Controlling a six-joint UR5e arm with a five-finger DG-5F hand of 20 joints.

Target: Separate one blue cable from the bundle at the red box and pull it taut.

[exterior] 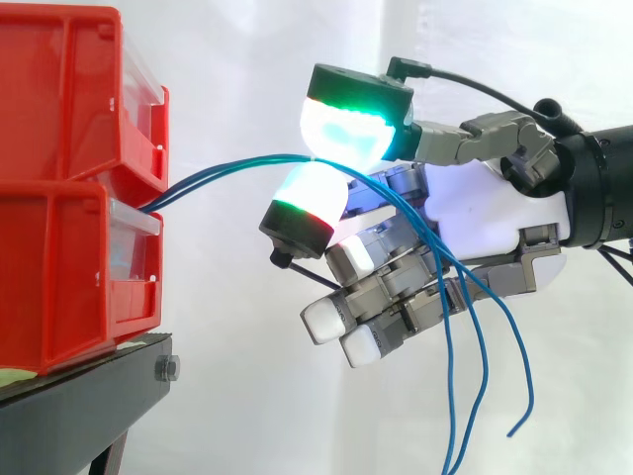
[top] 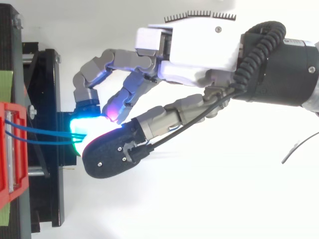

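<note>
Two red bins (exterior: pixel 69 198) are stacked at the left on a black stand (exterior: pixel 89 386). Thin blue cables (exterior: pixel 227 170) come out between the bins and run right in a gentle arc to my hand (exterior: pixel 485 213). The hand is shut on them, pinching between a green-glowing pad (exterior: pixel 346 134) above and a white-and-red pad (exterior: pixel 312 198) below. I cannot tell how many strands lie in the pinch. Behind it, three strands drape over the curled fingers and hang loose (exterior: pixel 485 366). From above, two blue strands (top: pixel 45 133) span from the red bin (top: pixel 12 149) to the hand (top: pixel 199 45).
The arm's dark wrist (top: pixel 284 69) comes in from the right. The stand's black frame (top: pixel 47 99) lies beneath the cable span, with a bolt (exterior: pixel 168 369) at its corner. A white curtain backs the scene, and open space lies below and right of the hand.
</note>
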